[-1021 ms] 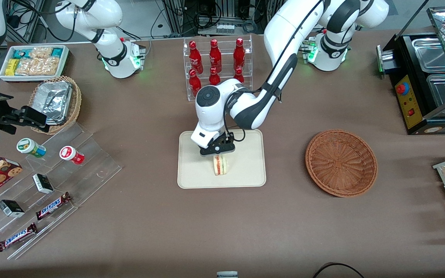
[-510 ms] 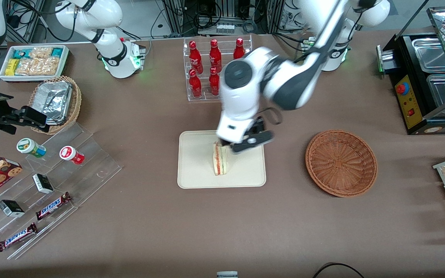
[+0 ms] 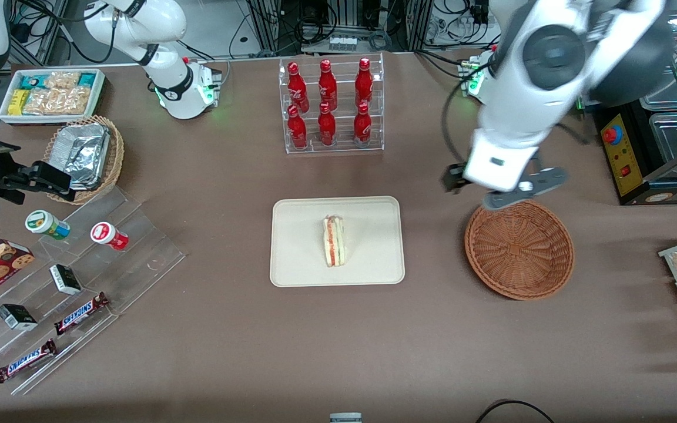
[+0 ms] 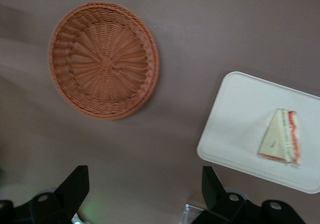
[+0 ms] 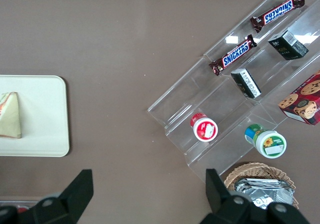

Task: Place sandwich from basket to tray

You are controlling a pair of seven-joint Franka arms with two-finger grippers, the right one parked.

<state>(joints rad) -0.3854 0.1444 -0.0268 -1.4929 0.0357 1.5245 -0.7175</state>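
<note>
The sandwich [image 3: 334, 241], a white-bread wedge with red and green filling, stands on its edge in the middle of the cream tray [image 3: 297, 247]. Nothing touches it. The left wrist view shows the same sandwich [image 4: 281, 143] on the tray [image 4: 240, 124], and so does the right wrist view, sandwich [image 5: 10, 115] on tray [image 5: 45, 114]. The reddish-brown woven basket [image 3: 518, 248] sits empty beside the tray, toward the working arm's end. My gripper [image 3: 500, 189] hangs open and empty, high above the basket's rim farther from the front camera. In the wrist view the gripper [image 4: 142, 184] holds nothing and the basket [image 4: 102, 59] lies below.
A clear rack of red bottles [image 3: 329, 103] stands farther from the front camera than the tray. A stepped acrylic display [image 3: 68, 282] with snack bars, a tan basket of foil trays [image 3: 83, 155] and a white snack bin [image 3: 50, 94] lie toward the parked arm's end. A black appliance [image 3: 650, 117] stands at the working arm's end.
My gripper has let go of the sandwich on the tray, risen and swung toward the basket. The sandwich stays standing on the tray.
</note>
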